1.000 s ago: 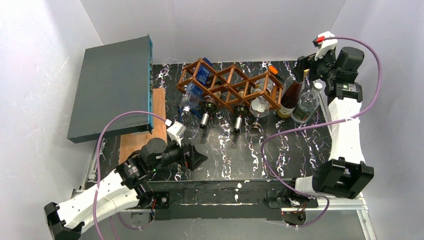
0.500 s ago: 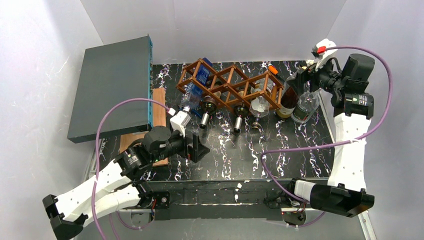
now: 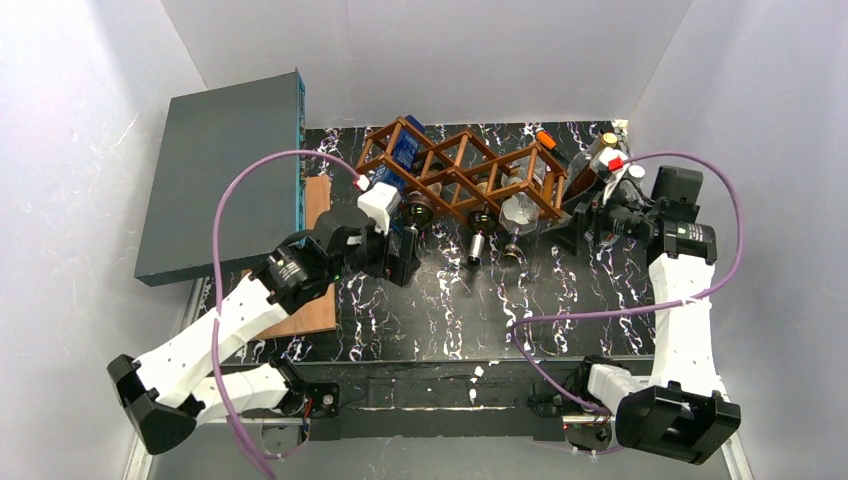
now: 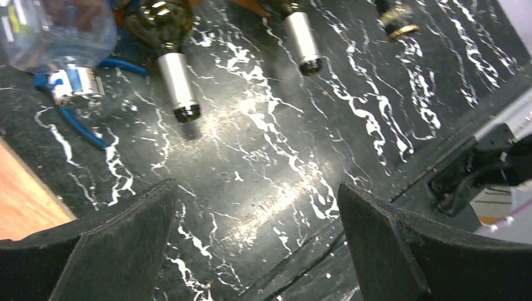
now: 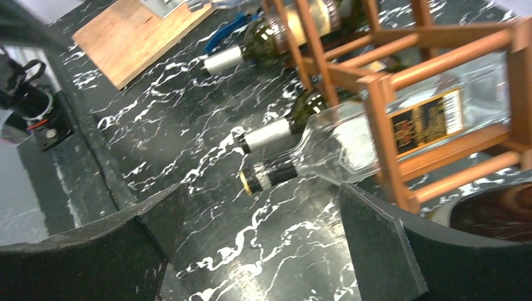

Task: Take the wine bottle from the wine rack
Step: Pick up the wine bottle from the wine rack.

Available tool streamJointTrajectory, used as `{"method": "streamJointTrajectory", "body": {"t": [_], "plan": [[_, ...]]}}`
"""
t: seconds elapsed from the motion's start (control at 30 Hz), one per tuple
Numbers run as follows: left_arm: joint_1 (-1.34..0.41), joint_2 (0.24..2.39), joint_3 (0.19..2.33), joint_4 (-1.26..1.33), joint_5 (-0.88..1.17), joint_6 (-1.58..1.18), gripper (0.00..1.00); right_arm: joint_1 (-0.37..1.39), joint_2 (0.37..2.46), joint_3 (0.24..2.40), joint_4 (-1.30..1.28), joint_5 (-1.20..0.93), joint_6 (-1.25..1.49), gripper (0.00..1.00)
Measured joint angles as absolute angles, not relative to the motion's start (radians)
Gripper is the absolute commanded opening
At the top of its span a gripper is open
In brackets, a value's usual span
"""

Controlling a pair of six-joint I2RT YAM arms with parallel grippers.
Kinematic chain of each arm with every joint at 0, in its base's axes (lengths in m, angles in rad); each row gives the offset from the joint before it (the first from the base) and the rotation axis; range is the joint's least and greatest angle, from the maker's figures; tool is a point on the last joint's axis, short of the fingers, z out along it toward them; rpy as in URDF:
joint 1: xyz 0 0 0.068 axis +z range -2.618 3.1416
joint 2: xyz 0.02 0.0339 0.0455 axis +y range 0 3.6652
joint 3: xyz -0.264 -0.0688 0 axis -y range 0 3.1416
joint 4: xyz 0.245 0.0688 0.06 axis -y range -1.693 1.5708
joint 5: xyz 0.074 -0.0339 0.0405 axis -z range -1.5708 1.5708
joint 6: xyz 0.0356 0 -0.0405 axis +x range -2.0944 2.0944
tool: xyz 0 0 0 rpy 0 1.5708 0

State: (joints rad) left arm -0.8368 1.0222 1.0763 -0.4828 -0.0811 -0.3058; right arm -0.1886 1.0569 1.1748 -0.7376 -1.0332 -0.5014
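Observation:
The brown wooden wine rack (image 3: 462,168) stands at the back middle of the table and also shows in the right wrist view (image 5: 383,88). Dark wine bottles with silver necks (image 3: 477,243) lie in its lower cells, necks pointing to the front (image 4: 177,84) (image 5: 266,135). A clear bottle (image 3: 518,214) with a black label (image 5: 401,125) lies in the right cell. My left gripper (image 3: 405,257) (image 4: 257,251) is open and empty, just in front of the rack's left bottles. My right gripper (image 3: 566,228) (image 5: 260,251) is open and empty beside the rack's right end.
A grey flat box (image 3: 225,175) sits at the back left, a wooden board (image 3: 315,255) beside it. A clear blue-labelled bottle (image 4: 56,31) and blue-handled pliers (image 4: 81,122) lie at the rack's left. Upright bottles (image 3: 604,143) stand behind my right arm.
My left gripper has moved from the table's front up to the rack's left bottles. My right gripper has left the upright bottles and come down beside the rack's right end.

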Motion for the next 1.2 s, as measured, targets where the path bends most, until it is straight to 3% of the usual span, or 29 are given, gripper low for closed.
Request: {"method": "streamJointTrajectory", "body": {"t": [0.53, 1.2], "plan": [[-0.672, 1.263, 1.259, -0.499, -0.123, -0.185, 0.98, -0.189, 1.008, 0.918, -0.758, -1.177, -0.685, 0.98], [-0.662, 1.506, 1.299, -0.36, -0.207, 0.427, 0.98, -0.189, 1.023, 0.867, -0.765, -1.214, -0.817, 0.98]]}}
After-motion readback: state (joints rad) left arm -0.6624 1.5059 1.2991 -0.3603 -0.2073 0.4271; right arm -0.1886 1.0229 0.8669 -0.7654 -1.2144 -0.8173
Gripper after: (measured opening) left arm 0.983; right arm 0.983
